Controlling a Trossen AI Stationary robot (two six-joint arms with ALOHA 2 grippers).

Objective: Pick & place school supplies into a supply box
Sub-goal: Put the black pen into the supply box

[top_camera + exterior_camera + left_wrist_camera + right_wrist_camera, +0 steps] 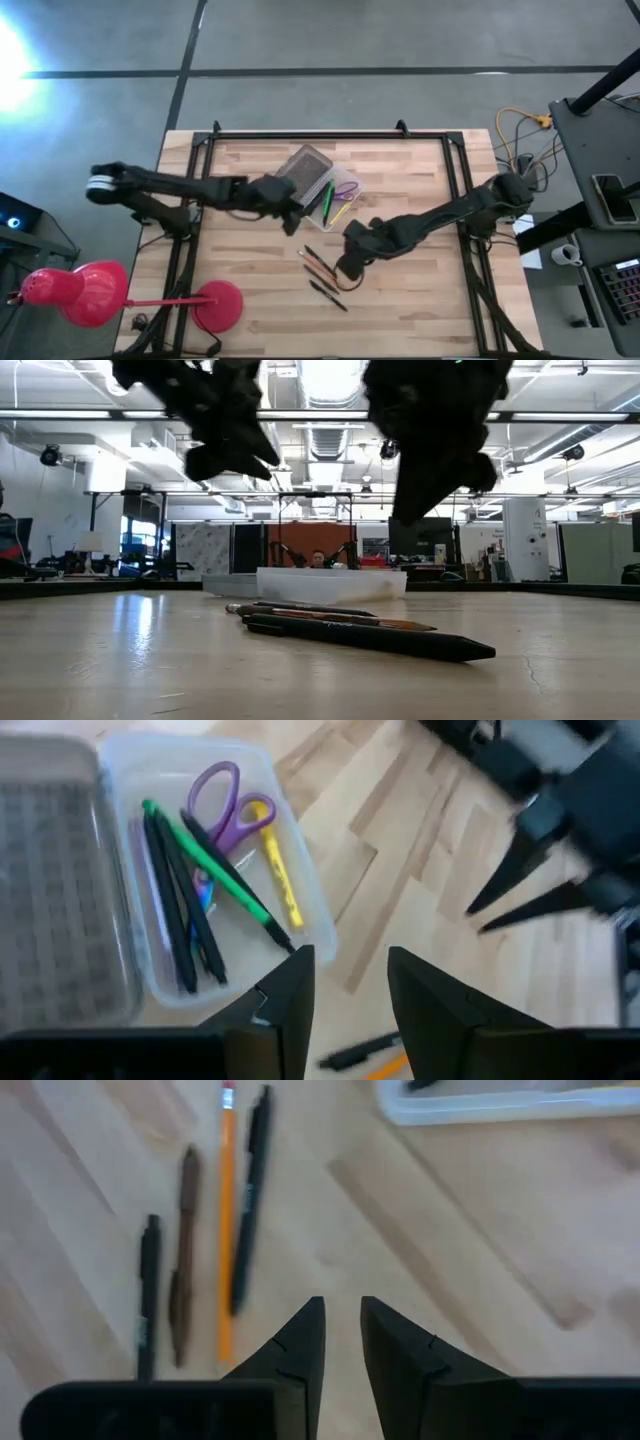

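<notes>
The supply box (330,190) lies open on the table's far middle, with its grey dimpled lid (55,880) folded back. In it lie a green pen (215,870), black pens (175,910), a yellow marker (280,880) and purple-handled scissors (225,805). On the table nearer the front lie two black pens (250,1200), an orange pencil (225,1230) and a brown pen (183,1250). My left gripper (350,955) is open and empty above the box's near corner (291,222). My right gripper (342,1305) is open by a small gap and empty, above the loose pens (345,268).
A black frame (320,135) runs along the table's far, left and right sides. A red lamp (85,292) stands at the near left corner. Bare wood (410,300) lies to the right of the loose pens.
</notes>
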